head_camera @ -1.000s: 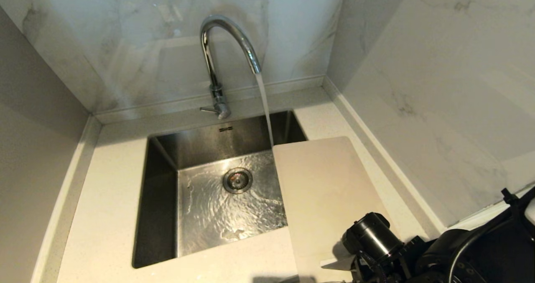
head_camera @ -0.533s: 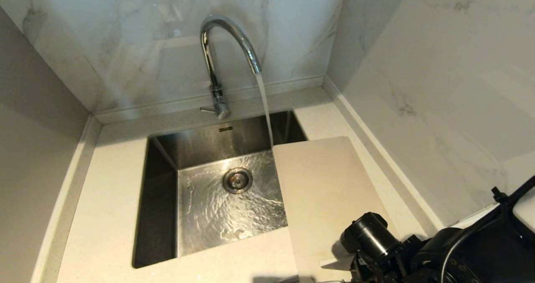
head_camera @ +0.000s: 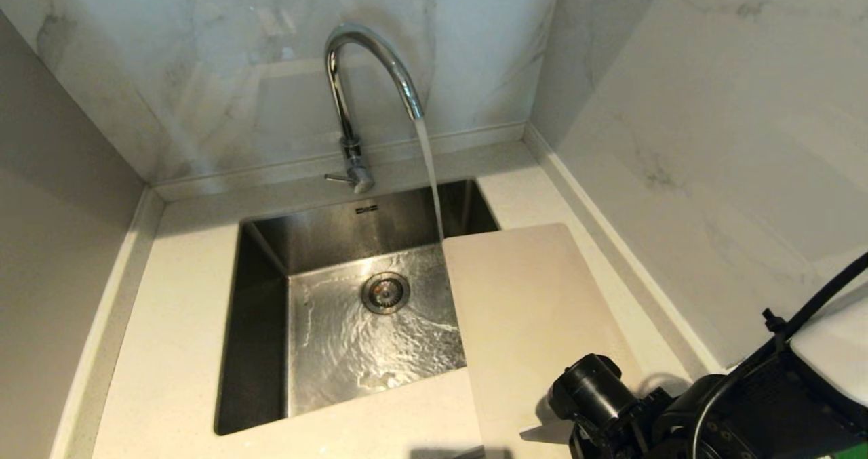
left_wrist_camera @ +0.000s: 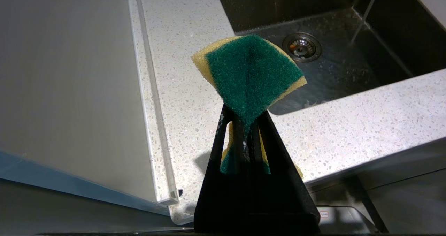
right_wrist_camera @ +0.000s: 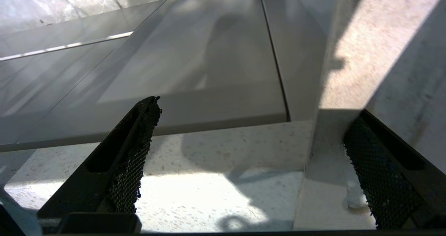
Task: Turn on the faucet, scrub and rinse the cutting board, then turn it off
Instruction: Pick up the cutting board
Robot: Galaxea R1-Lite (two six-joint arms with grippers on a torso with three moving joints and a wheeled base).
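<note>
The chrome faucet [head_camera: 369, 72] stands behind the sink, its thin lever [head_camera: 337, 177] pointing left, and water runs from the spout. The beige cutting board [head_camera: 529, 316] lies flat across the sink's right rim and the counter. My right arm [head_camera: 712, 411] hangs over the board's near end. In the right wrist view the right gripper [right_wrist_camera: 256, 110] stands open just above the counter, and the raised strip along the wall is close to one finger [right_wrist_camera: 379, 173]. My left gripper [left_wrist_camera: 245, 117] is shut on a green and yellow sponge [left_wrist_camera: 249, 72] over the counter in front of the sink.
The steel sink [head_camera: 264, 323] has a round drain [head_camera: 385, 291] and rippling water on its floor. Marble walls close in behind and on the right, near the board. A speckled counter [head_camera: 169, 350] runs left of the sink.
The right arm has sunk slightly toward the lower left of the head view. Water keeps flowing and the board has not moved.
</note>
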